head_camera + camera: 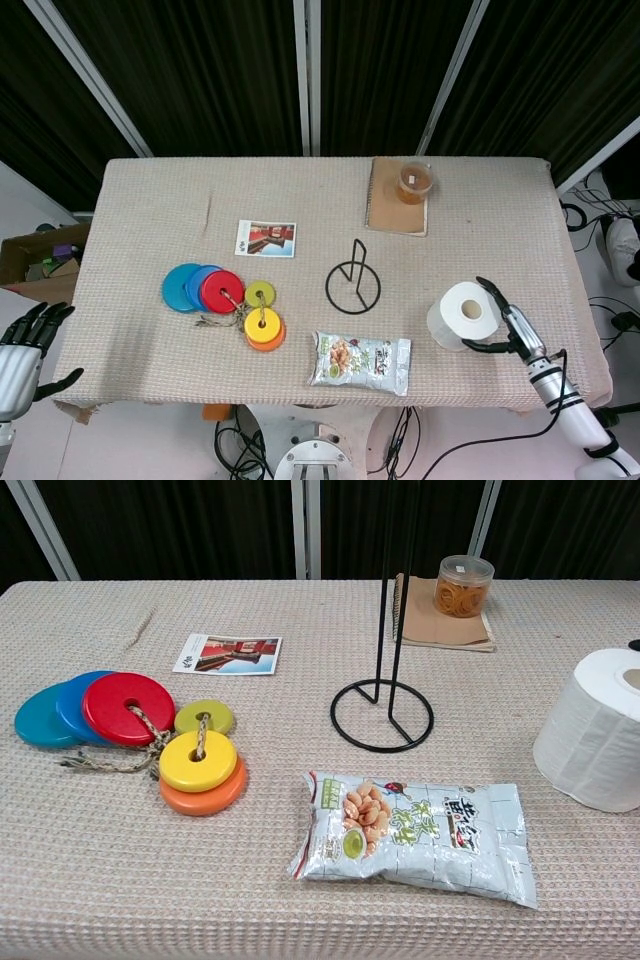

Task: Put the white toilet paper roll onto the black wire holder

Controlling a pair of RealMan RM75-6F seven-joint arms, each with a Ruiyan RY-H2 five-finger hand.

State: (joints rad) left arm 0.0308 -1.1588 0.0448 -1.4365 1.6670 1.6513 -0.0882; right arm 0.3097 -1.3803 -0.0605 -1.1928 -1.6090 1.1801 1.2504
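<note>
Right hand (508, 328) cups the roll (463, 315) at the tabletop's (480, 220) right front, fingers spread against its side; whether it truly grips looks uncertain from the head view, and the chest view shows only a dark fingertip at the roll's top edge. Left hand (22, 350) hangs open off the left edge, seen from the head only. Holder (383, 712) stands upright mid-table, well apart from the roll, behind the snack bag (415, 837).

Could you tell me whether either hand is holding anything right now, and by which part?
The right hand grips the toilet paper roll by its outer side, fingers over its top edge and thumb low. The left hand holds nothing.
</note>
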